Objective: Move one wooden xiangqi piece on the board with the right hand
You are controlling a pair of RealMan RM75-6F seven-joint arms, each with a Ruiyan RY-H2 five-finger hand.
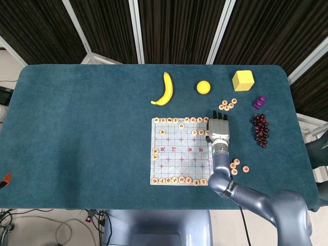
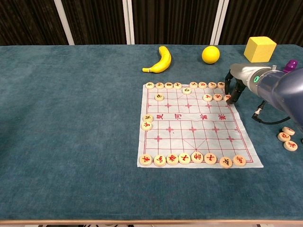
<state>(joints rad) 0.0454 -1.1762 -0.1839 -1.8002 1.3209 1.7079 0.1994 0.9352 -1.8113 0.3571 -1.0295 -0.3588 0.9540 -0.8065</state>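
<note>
The paper xiangqi board (image 2: 194, 127) lies on the blue cloth with wooden pieces along its far row (image 2: 169, 85) and near row (image 2: 184, 158). My right hand (image 2: 236, 84) hangs over the board's far right corner, fingers pointing toward the far side. Its fingertips (image 2: 230, 100) touch down beside an edge piece (image 2: 227, 97) that is mostly hidden; I cannot make out a grip on it. Two pieces (image 2: 217, 97) sit just left of it. From the head view, the right hand (image 1: 218, 129) covers that same corner. The left hand shows in neither view.
A banana (image 2: 161, 59), a yellow ball (image 2: 210, 54) and a yellow block (image 2: 259, 48) lie beyond the board. Loose pieces (image 2: 285, 137) sit right of the board, more (image 1: 227, 104) behind the hand. Dark grapes (image 1: 261, 128) and a purple object (image 1: 260, 101) lie further right.
</note>
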